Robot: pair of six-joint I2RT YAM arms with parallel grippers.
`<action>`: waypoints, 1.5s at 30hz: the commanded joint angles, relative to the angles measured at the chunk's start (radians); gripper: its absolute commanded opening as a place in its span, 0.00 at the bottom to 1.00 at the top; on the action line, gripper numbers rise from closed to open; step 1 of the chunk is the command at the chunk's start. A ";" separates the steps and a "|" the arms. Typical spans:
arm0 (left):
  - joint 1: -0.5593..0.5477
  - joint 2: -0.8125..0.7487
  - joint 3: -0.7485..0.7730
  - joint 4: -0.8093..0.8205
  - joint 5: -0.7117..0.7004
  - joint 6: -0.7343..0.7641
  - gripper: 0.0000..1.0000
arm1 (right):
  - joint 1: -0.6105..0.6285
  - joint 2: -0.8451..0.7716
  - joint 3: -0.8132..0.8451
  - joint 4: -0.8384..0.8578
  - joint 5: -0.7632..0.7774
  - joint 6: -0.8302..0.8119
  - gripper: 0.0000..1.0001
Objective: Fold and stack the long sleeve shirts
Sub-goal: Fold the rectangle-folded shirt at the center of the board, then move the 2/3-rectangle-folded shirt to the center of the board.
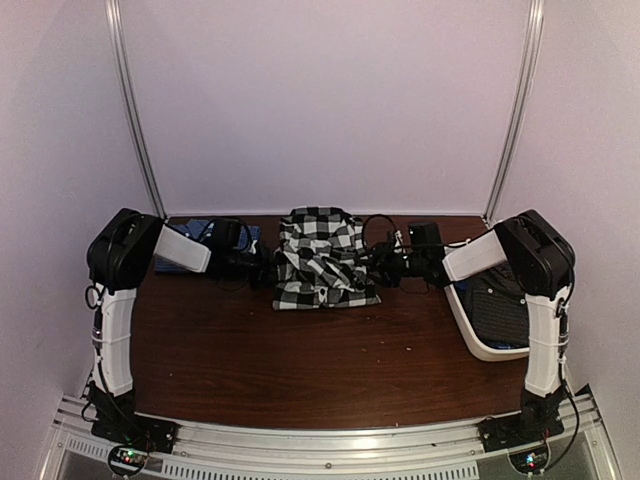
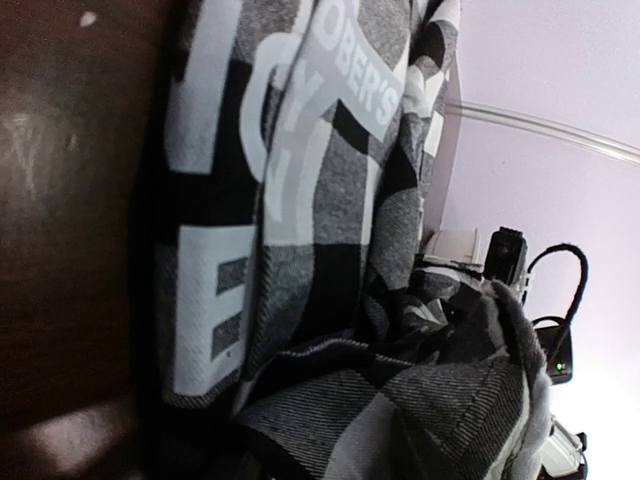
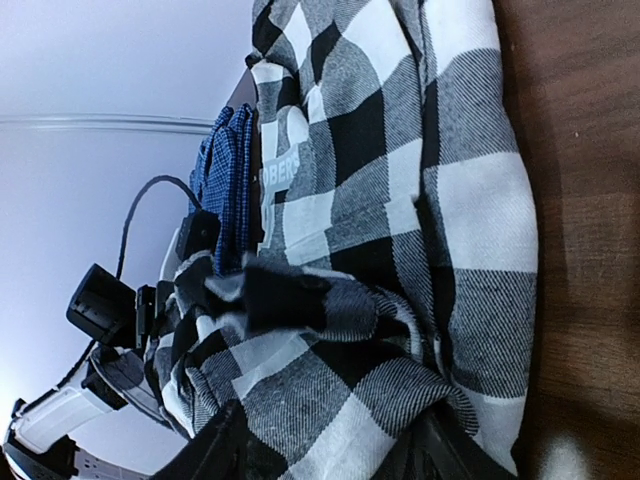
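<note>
The black-and-white checked shirt (image 1: pixel 322 262) lies bunched in a rough fold at the back middle of the table. It fills about half of each wrist view (image 2: pixel 300 200). My left gripper (image 1: pixel 265 268) is pressed against its left edge; cloth hides its fingers in the left wrist view. At the shirt's right edge is my right gripper (image 1: pixel 383 265) (image 3: pixel 325 445), its two fingers wide apart with a fold of the shirt bulging between them. A dark blue patterned shirt (image 1: pixel 200 228) (image 3: pixel 225 170) lies behind the left arm.
A white oval basket (image 1: pixel 470 330) stands at the right table edge under the right arm, with dark cloth (image 1: pixel 500 300) inside. White walls and metal uprights close in the back and sides. Bare brown tabletop (image 1: pixel 320 360) stretches in front of the shirt.
</note>
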 commanded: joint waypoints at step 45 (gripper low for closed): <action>0.059 -0.039 0.357 -0.527 -0.185 0.520 0.75 | 0.162 -0.264 0.085 -0.679 0.475 -0.898 0.71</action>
